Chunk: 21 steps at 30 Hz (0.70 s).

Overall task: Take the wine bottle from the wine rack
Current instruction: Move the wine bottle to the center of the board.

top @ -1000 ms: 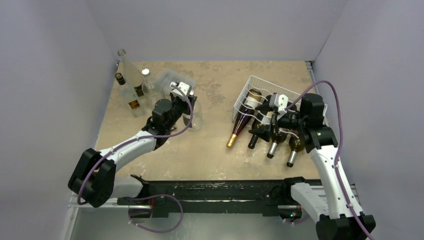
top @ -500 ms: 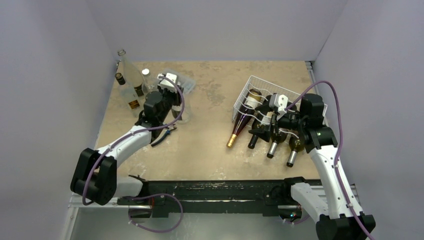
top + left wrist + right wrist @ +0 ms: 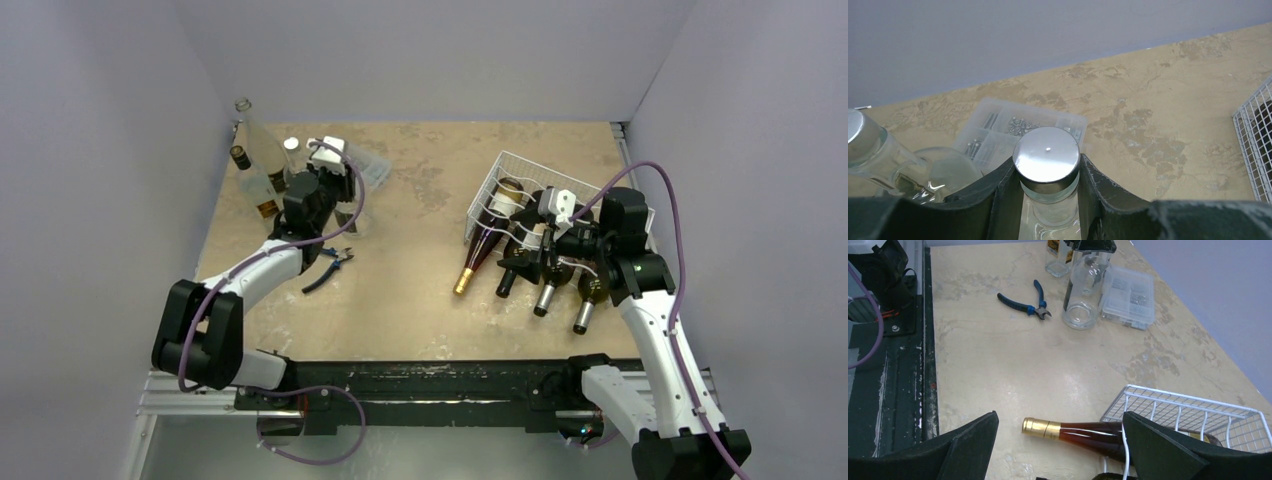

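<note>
Left: clear smooth glass bottle (image 3: 1048, 207) w/ mirror-polished metal cap (image 3: 1046, 154); clear plastic compartment box (image 3: 990, 112) beside it, small metal screws (image 3: 1020, 126) inside; beige stone-look tabletop (image 3: 1173, 100) matt, mottled; white coated-wire rack (image 3: 1193, 401), right, smooth; amber glass wine bottle (image 3: 1088, 434) glossy, gold foil on neck.

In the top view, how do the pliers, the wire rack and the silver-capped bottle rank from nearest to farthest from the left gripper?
1. Silver-capped bottle: held in the left gripper, on the far left side.
2. Pliers: on the table, just nearer the arm bases.
3. Wire rack: across the table, on the right side.
</note>
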Motion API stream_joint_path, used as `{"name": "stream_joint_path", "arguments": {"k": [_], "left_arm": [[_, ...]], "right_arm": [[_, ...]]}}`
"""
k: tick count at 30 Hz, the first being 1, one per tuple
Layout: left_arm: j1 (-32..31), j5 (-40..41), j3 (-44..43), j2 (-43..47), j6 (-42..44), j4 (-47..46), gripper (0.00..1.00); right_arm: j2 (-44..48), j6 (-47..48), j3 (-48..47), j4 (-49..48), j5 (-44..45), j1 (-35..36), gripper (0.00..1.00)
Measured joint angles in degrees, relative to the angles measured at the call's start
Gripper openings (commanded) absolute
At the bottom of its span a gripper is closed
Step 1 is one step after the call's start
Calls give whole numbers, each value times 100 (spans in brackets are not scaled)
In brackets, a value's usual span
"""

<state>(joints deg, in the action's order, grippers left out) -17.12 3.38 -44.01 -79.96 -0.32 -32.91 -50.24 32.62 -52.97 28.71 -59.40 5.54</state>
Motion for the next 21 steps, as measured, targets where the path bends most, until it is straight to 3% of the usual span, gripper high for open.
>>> {"name": "stream_joint_path", "arguments": {"k": [8,11,13,18,21], "left_arm": [[260,-131,-94,-149,114,-70,0],[308,-170,-133,-177,195,-59,9],[323,-190,-153,-179,262,-31,20],[326,-190,-153,-179,341,-44,68],[328,-188,-186,-131,398,-385,86]], "right_arm": [[2,2,2,0,15,0,99],[2,4,2,0,17,2,99],[0,4,2,0,17,2,99],[0,9,2,0,24,0,99],[0,11,2,0,33,2,99]]}}
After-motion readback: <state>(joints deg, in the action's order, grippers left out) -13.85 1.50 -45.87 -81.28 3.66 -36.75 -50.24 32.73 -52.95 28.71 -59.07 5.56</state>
